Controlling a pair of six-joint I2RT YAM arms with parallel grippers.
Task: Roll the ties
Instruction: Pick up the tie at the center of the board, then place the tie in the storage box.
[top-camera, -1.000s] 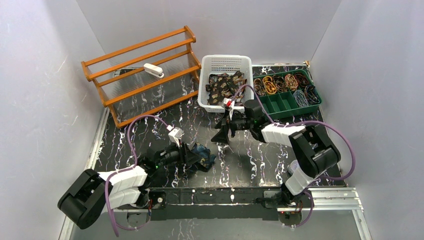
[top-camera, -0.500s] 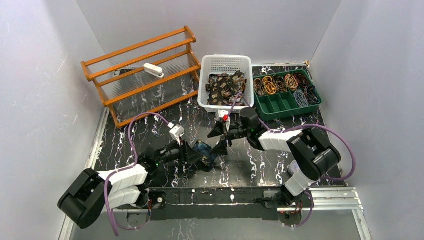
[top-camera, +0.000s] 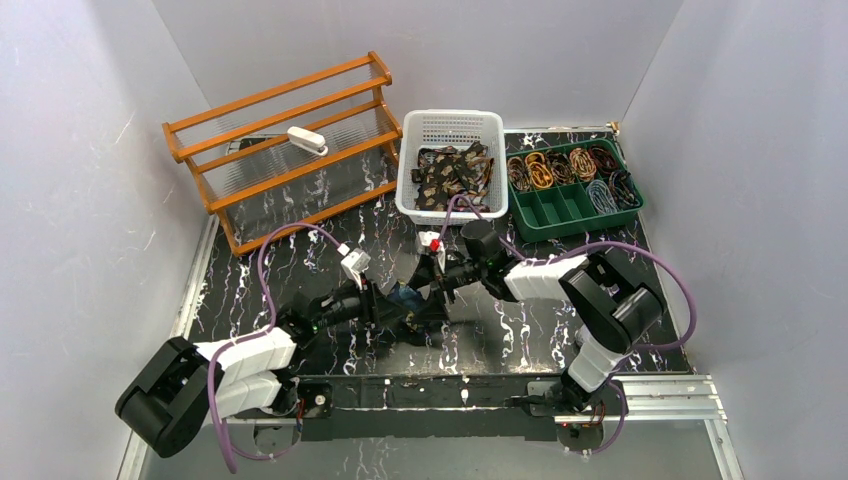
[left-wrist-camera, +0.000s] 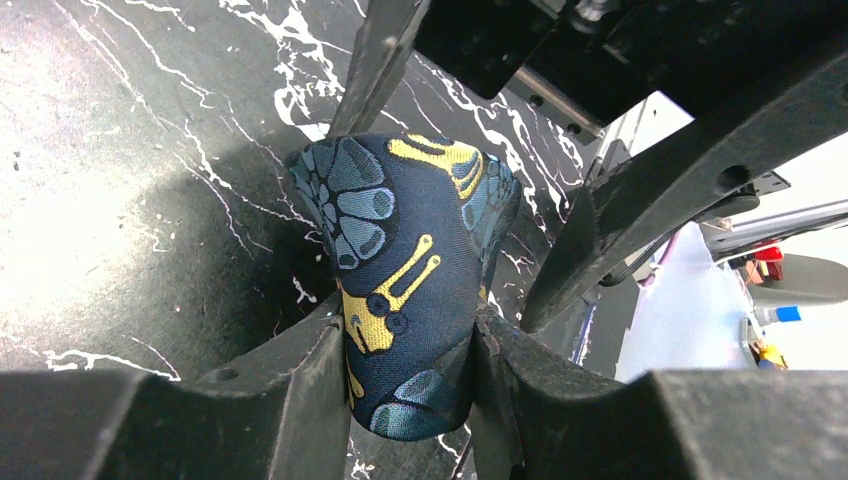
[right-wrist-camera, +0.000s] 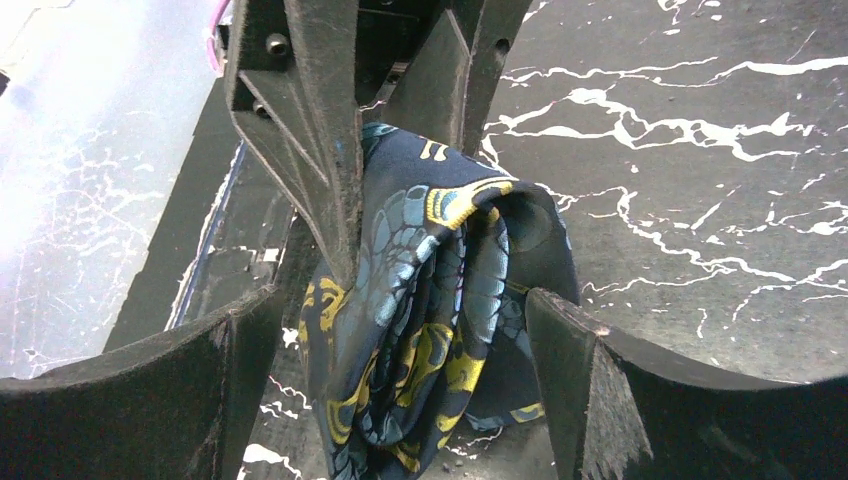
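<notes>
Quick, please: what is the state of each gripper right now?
The left gripper: closed on the rolled blue tie.
The right gripper: open, its jaws on either side of the same tie.

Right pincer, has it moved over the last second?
Yes. The right pincer swung left and away from the white basket, and now stands open around the rolled tie.

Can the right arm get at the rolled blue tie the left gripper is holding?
Probably yes. The right gripper stands open with a finger on each side of the blue tie, nothing between. The left gripper, shut on the roll, leaves little room.
</notes>
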